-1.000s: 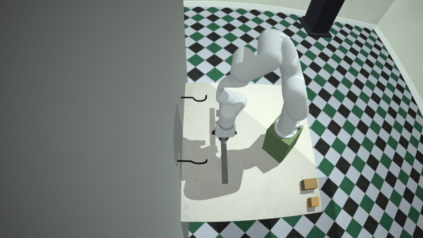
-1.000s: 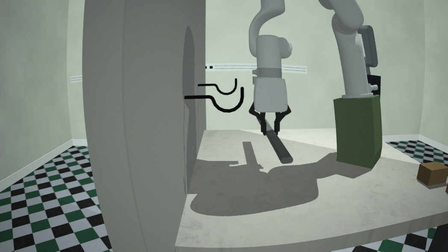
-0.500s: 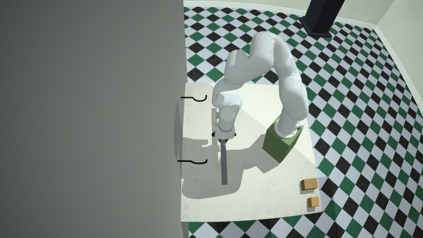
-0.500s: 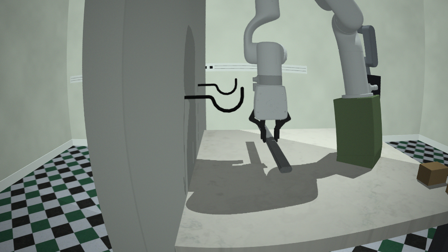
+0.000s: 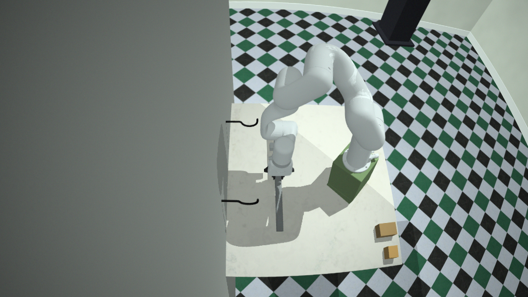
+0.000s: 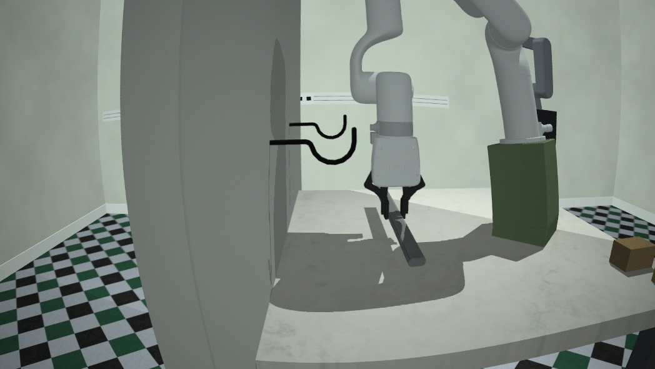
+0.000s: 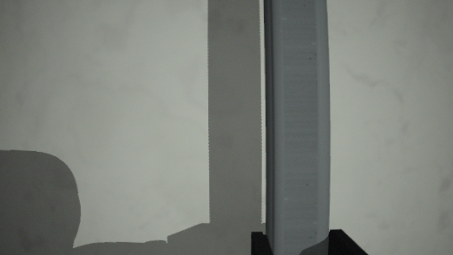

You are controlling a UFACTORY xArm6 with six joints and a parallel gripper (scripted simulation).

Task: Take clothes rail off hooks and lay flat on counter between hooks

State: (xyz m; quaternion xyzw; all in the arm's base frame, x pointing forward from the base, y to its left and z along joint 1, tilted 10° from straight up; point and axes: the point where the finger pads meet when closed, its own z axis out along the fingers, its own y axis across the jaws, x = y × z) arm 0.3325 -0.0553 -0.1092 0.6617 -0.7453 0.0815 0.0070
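Note:
The clothes rail (image 5: pixel 279 206) is a grey bar held off the hooks, running parallel to the wall. My gripper (image 6: pixel 394 211) is shut on it and holds it low over the white counter (image 6: pixel 412 274), a small gap above its own shadow. In the wrist view the rail (image 7: pixel 297 126) runs straight up the frame between my black fingers. The two black wall hooks (image 5: pixel 244 123) (image 5: pixel 242 201) stick out from the grey wall and are empty; they also show in the exterior view (image 6: pixel 327 139). The rail sits a little farther out from the wall than the hook tips.
The arm's green base block (image 5: pixel 350 178) stands on the counter to the right of the rail. Two small brown boxes (image 5: pixel 386 229) (image 5: pixel 390 252) lie near the counter's front right corner. The grey wall (image 5: pixel 111 147) borders the counter on the left.

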